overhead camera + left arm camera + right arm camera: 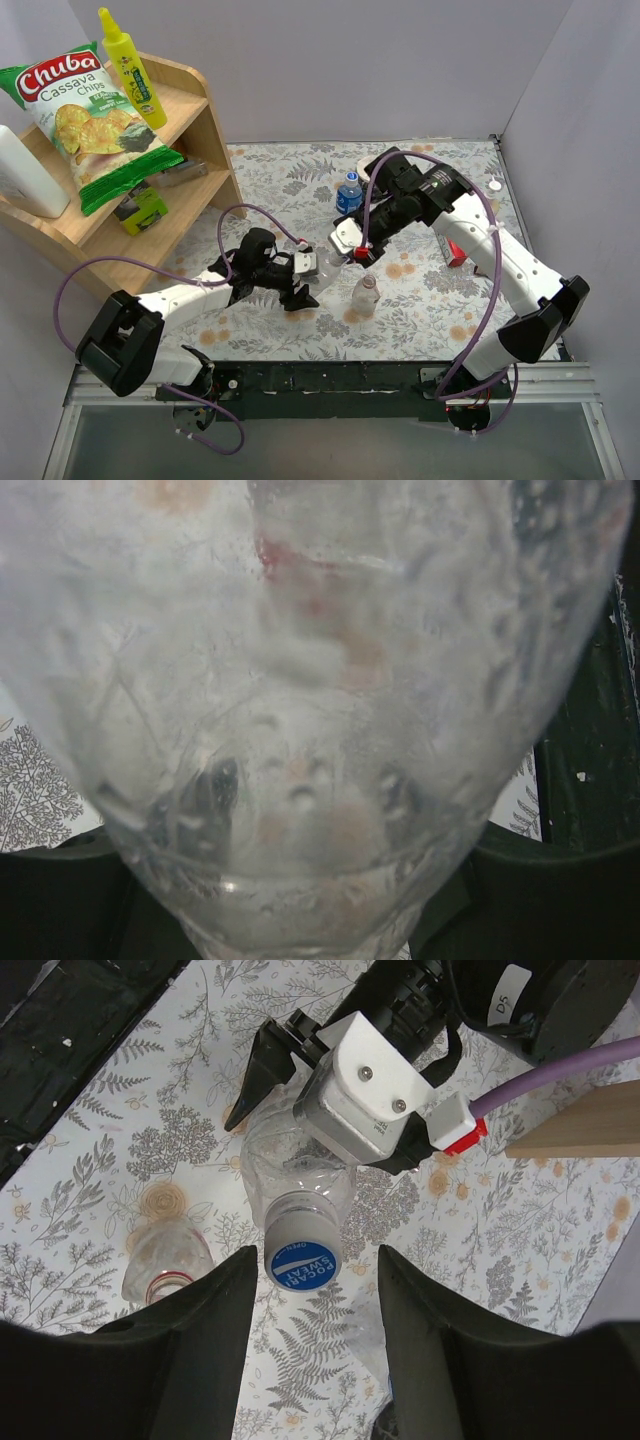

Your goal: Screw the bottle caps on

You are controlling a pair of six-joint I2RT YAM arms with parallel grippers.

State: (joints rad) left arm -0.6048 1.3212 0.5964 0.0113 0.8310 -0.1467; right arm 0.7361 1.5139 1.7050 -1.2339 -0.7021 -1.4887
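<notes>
My left gripper (303,275) is shut on a clear plastic bottle (290,1165) and holds it lying over, neck toward the right arm. The bottle fills the left wrist view (300,730) and hides the fingers there. A cap with a blue top (303,1260) sits on its neck. My right gripper (315,1265) is open around that cap; the left finger is close to it and the right finger (430,1330) stands apart. A second clear bottle (365,294) stands uncapped just below, showing a red neck ring (165,1282).
A bottle with a blue cap (349,190) stands behind the right gripper. A small red object (455,252) and a small white round piece (497,184) lie at the right. A wooden shelf (200,200) at the left holds a chips bag (85,110) and a yellow squeeze bottle (132,68).
</notes>
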